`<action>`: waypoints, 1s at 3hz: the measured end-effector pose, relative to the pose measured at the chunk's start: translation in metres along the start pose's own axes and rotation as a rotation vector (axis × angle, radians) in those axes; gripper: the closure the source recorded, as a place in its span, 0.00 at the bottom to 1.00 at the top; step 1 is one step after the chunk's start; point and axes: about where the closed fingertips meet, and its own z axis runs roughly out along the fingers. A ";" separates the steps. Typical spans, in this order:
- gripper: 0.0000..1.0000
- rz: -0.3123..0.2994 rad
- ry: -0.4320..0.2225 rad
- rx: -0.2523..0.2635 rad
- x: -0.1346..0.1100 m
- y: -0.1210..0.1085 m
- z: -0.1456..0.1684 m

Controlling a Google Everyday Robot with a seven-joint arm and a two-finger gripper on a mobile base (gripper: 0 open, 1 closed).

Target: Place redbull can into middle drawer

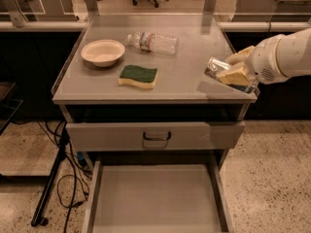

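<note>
My gripper (234, 71) is at the right front corner of the cabinet top, above its edge. It is shut on the redbull can (214, 66), a slim silver can held tilted on its side, with one shiny end pointing left. The middle drawer (155, 198) stands pulled out below, wide and shallow with a bare grey floor and low side walls. The gripper and can are above and to the right of the drawer, higher than the cabinet top.
On the cabinet top (184, 76) lie a cream bowl (102, 52), a green and yellow sponge (139, 76) and a clear plastic water bottle (153, 41). The upper drawer front (155, 136) with a dark loop handle is slightly open. Cables and a stand leg (53, 183) are at the left.
</note>
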 end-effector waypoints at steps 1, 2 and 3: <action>1.00 -0.027 -0.010 -0.023 -0.003 0.022 0.000; 1.00 -0.046 -0.038 -0.072 0.000 0.072 -0.004; 1.00 -0.038 -0.058 -0.126 0.012 0.122 -0.003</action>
